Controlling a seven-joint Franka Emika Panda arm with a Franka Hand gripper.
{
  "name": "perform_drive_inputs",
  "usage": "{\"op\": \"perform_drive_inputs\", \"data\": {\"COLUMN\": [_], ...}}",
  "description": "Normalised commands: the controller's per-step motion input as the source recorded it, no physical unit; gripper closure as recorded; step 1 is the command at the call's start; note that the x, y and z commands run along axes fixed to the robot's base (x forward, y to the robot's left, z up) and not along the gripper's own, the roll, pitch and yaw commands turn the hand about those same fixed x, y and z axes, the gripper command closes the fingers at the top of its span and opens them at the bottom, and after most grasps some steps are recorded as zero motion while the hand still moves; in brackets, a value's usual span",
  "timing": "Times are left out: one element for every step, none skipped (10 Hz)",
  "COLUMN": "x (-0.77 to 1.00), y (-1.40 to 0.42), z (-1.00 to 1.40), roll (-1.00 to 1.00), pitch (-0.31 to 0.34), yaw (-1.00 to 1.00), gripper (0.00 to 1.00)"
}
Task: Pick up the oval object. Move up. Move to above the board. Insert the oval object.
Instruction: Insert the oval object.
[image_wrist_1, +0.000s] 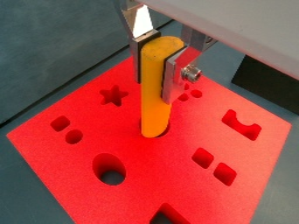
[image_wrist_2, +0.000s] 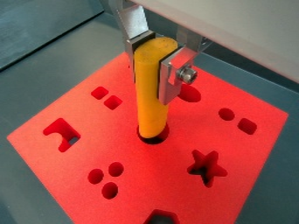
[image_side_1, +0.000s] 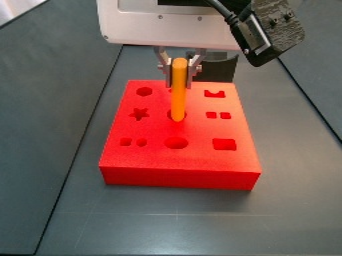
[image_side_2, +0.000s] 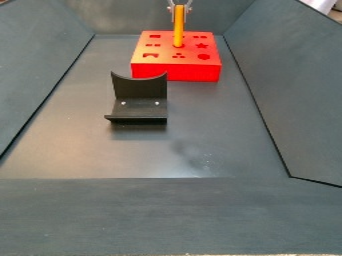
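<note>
Two silver fingers (image_wrist_2: 176, 68) of the pincer (image_wrist_1: 158, 54) pinch the upper end of the oval object (image_wrist_1: 156, 87), which hangs straight below them with its long axis vertical. Its lower end sits at the mouth of the centre hole of the board (image_side_1: 181, 172), apparently just entered; depth cannot be told. Judged from both wrist views, the remaining move is straight down, with little side play at the hole's edges. Neighbouring holes lie apart. The fixture (image_side_2: 136, 98) stands on the floor well clear, near no part of the path.
</note>
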Motion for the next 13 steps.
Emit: {"op": "perform_drive_inputs", "data": {"x": [0.06,0.1,0.03,0.07,0.06,0.0,0.0,0.0,0.0,-0.03,0.0,0.0,0.0], "y": [0.0,0.0,0.0,0.0,0.0,0.0,0.0,0.0,0.01,0.25,0.23,0.13,0.03], "z": [0.0,0.0,-0.02,-0.03,-0.1,-0.17,-0.17,-0.15,-0.09,-0.02,0.0,0.0,0.0], "roll": [0.07,0.06,0.06,0.06,0.11,0.14,0.14,0.1,0.09,0.04,0.01,0.01,0.02], "pitch": [0.019,0.024,0.004,0.01,0.033,0.036,0.023,0.007,0.011,0.004,0.006,0.004,0.0], "yaw": [0.0,0.0,0.0,-0.04,-0.11,-0.17,-0.21,-0.2,-0.19,-0.14,-0.1,-0.06,-0.06], "gripper": [1.0,1.0,1.0,1.0,1.0,1.0,1.0,1.0,1.0,1.0,1.0,1.0,1.0]}}
